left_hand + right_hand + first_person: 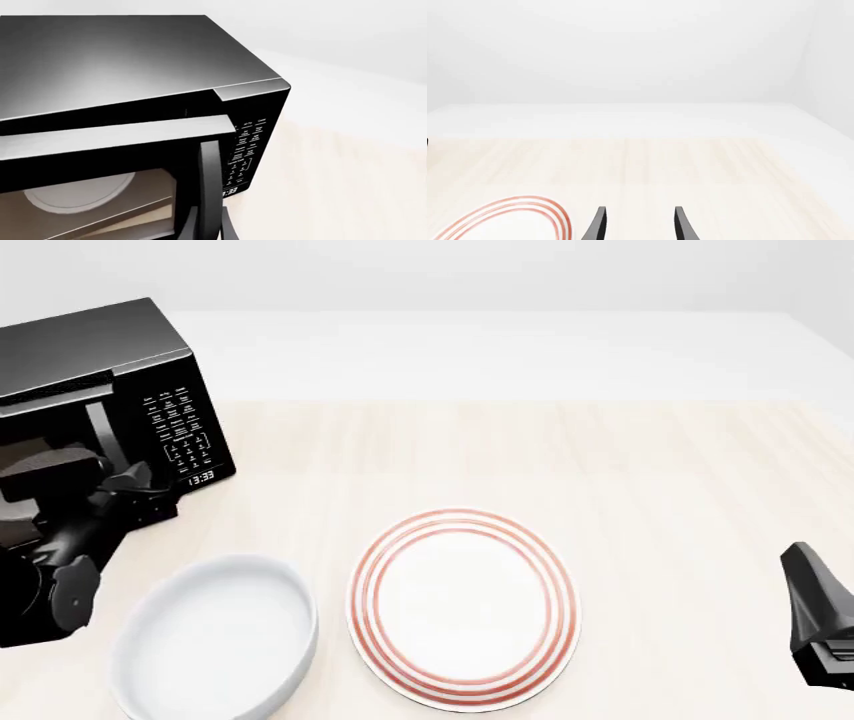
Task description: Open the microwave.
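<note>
**Door ajar, the swing left to finish**

The microwave point(114, 400) stands at the upper left of the front view, near the table's point(534, 460) left end, with its keypad panel point(184, 430) and clock turned toward the middle of the frame. In the left wrist view the door point(113, 137) is already parted from the body: a dark gap runs along its top edge, and the pale turntable point(77, 192) shows in the lower left through the window.

The left gripper point(114, 485) sits at the left edge of the front view, right against the door's free edge. The door's dark handle point(208, 190) rises along that edge in the wrist view, with a fingertip on either side of it at the bottom (whether the fingers pinch the door or merely hook it, the pictures do not settle, so their state cannot be told).

To do this step well, the arm should probably pull along an arc about the hinge on the far left side, not in a straight line, keeping the fingers seated around the handle so they do not slip off. A steady pull would likely keep the oven from sliding.

The right gripper point(637, 225) hovers at the lower right, fingers parted and holding nothing, well apart from the red-ringed plate point(465, 605) and the white bowl point(214, 635).
</note>
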Tool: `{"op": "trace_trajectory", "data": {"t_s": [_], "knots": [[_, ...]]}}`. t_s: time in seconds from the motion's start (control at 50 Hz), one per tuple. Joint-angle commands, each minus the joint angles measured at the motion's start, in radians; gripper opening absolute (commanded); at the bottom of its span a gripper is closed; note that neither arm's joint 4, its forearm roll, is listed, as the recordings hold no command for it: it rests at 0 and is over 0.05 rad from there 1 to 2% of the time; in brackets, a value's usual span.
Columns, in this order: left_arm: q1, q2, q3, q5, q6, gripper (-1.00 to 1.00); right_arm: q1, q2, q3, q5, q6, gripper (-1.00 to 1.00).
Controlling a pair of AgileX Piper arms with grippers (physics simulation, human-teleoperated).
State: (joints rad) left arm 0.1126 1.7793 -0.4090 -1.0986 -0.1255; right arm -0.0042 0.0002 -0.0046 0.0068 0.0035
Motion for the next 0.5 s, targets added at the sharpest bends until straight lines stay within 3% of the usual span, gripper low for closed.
{"op": "trace_trajectory", "data": {"t_s": [0.02, 0.5], "knots": [[-0.059, -0.062, -0.001, 0.005, -0.008, -1.0, 0.0, 0.0, 0.0, 0.0, 0.0, 1.0], [-0.081, -0.096, 0.045, -0.023, 0.0, -1.0, 0.0, 0.0, 0.0, 0.0, 0.0, 1.0]]}}
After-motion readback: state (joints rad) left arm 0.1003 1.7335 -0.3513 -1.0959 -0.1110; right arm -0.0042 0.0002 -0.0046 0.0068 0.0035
